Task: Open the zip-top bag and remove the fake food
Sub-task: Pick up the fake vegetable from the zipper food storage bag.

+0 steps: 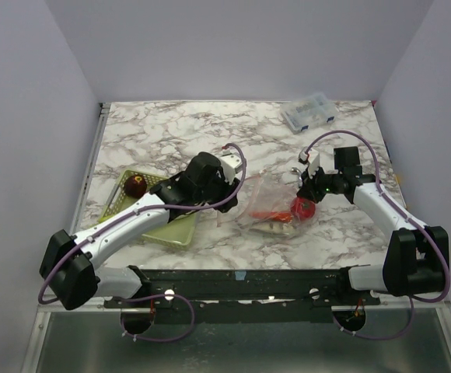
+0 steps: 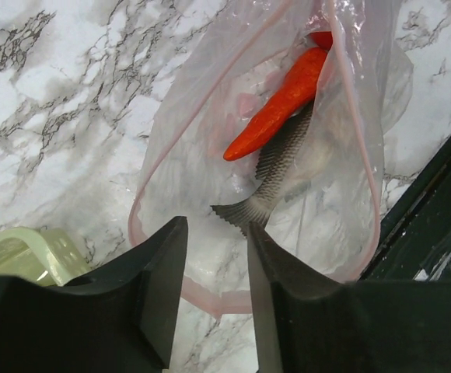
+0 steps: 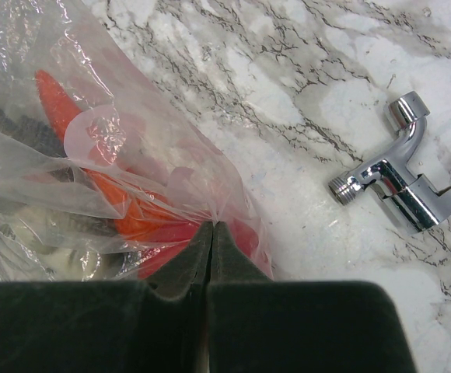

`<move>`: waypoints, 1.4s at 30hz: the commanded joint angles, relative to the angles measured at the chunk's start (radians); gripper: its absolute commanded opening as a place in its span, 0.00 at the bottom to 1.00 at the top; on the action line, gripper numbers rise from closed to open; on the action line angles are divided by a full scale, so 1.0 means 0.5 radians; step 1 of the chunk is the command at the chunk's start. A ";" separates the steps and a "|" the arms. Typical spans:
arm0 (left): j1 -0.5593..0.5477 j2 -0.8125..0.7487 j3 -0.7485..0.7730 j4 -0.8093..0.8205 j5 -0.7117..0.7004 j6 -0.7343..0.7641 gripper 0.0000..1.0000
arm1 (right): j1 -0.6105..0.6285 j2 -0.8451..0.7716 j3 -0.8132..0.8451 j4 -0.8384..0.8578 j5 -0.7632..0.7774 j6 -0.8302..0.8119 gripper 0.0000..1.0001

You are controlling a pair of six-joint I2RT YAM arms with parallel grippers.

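The zip-top bag [image 1: 266,203] lies mid-table with its pinkish zip strip [image 2: 348,116] spread into an open loop. Inside it are fake food pieces: an orange carrot [image 2: 281,102], a grey scaly fish [image 2: 270,183] and a red round fruit [image 1: 303,207]. My left gripper [image 2: 218,233] is at the bag's mouth. Its fingers stand apart on either side of the near lip, with a gap between them and nothing pinched. My right gripper [image 3: 212,225] is shut on a gathered fold of the bag's plastic at the opposite side. A dark maroon ball [image 1: 136,185] sits in the green basket [image 1: 175,229].
A chrome pipe fitting [image 3: 400,183] lies on the marble just behind the bag's right end. A small clear compartment box [image 1: 309,113] stands at the back right. The basket's corner [image 2: 23,252] shows beside my left fingers, and a dark rail [image 2: 435,225] runs along the near edge.
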 commanded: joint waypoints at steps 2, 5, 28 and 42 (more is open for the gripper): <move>-0.018 0.160 0.123 -0.048 -0.069 0.098 0.35 | -0.013 0.005 0.013 -0.065 -0.027 -0.036 0.00; -0.039 0.257 0.155 -0.041 -0.067 0.111 0.35 | -0.013 0.005 0.015 -0.069 -0.030 -0.037 0.00; -0.139 0.748 0.182 0.330 0.015 -0.041 0.35 | -0.013 0.057 0.031 -0.113 -0.122 -0.063 0.01; -0.138 0.773 0.056 0.541 0.102 -0.021 0.37 | -0.013 -0.066 0.009 -0.238 -0.547 -0.219 0.45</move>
